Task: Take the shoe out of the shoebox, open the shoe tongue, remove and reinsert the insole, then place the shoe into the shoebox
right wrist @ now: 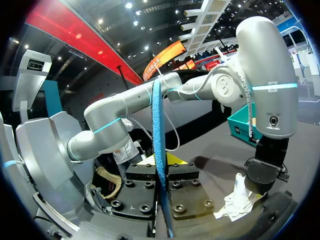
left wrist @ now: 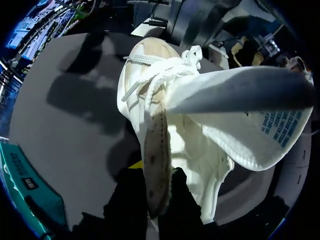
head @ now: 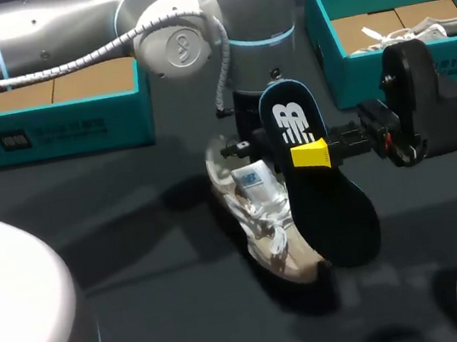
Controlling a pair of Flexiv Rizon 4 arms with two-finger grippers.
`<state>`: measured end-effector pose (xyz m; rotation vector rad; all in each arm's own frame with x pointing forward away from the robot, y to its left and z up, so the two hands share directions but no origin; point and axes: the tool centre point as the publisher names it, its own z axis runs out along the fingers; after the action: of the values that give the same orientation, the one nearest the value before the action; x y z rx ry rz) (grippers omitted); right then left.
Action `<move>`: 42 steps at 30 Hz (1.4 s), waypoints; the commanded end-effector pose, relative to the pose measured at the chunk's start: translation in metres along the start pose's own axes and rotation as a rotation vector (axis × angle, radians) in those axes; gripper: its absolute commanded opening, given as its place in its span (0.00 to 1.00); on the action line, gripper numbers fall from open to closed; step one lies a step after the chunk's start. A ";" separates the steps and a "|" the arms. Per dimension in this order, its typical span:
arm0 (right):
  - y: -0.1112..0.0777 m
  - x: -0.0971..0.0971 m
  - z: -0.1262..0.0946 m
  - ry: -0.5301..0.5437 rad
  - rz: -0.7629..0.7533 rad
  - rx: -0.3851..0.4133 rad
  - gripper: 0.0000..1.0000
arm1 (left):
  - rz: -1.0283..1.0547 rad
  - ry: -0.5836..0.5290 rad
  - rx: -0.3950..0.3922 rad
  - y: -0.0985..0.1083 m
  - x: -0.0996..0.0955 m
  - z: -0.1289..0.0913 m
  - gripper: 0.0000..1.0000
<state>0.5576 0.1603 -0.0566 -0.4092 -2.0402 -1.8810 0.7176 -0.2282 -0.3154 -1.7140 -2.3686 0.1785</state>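
Reinserting comes next, I judge. The insole (head: 330, 207) is out, clamped edge-on in my right hand (head: 310, 155), just beside the shoe (head: 260, 209). My left hand (head: 236, 147) is clamped on the shoe's heel end, toe towards the desk (head: 118, 239). I'd feed the insole toe-first into the opening and hold the left grip steady. Left wrist points down; right arm is level, in from the side.

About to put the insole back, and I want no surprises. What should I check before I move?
1. Insole fully out of the shoe: ok.
2. Right gripper shut on insole: ok.
3. Left gripper gripping shoe at its heel end: ok.
4. Shoe opening free of laces: cannot tell.
5. Insole toe pointed into opening: not ok, it lies alongside the shoe.
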 end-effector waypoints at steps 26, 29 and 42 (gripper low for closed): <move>-0.001 -0.001 0.002 -0.001 0.001 0.000 0.00 | 0.341 0.074 -0.132 -0.018 -0.008 0.060 0.00; -0.001 -0.001 0.002 -0.001 0.001 0.000 0.00 | 0.347 0.079 -0.128 -0.017 -0.009 0.064 0.00; -0.001 -0.001 0.002 -0.001 0.001 0.000 0.00 | 0.392 0.086 -0.143 -0.020 -0.015 0.075 0.00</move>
<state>0.5576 0.1603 -0.0566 -0.4091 -2.0402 -1.8810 0.6870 -0.2456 -0.3839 -2.1864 -2.0077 -0.0014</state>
